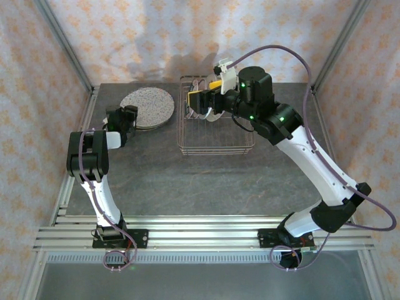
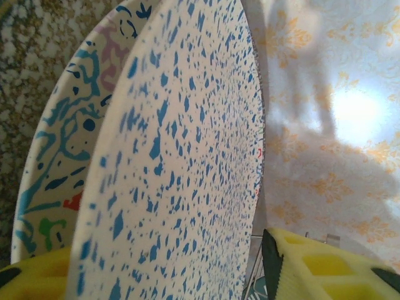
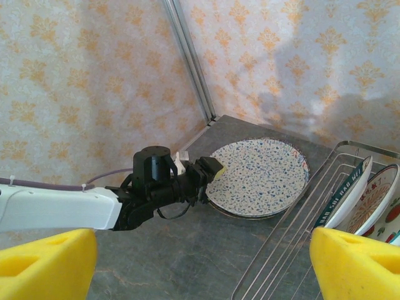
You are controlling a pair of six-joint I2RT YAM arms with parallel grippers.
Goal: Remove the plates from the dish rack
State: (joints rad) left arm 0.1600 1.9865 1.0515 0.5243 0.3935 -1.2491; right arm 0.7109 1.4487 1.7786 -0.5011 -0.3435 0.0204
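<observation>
Straddling the rim of the speckled plate (image 2: pixel 187 156), the left gripper (image 1: pixel 128 117) has its yellow fingers (image 2: pixel 312 269) partly apart, with a gap showing beside the plate's edge, so nothing is clamped. That plate lies on top of a floral plate (image 2: pixel 56 156), stacked flat on the table (image 1: pixel 187 181) left of the dish rack (image 1: pixel 215 134). The right gripper (image 3: pixel 203 262) hangs over the rack, spread wide and empty. At least three plates (image 3: pixel 369 200) stand upright in the rack.

blue-speckled plate (image 2: pixel 187 156) atop floral plate (image 2: pixel 59 162)
</observation>
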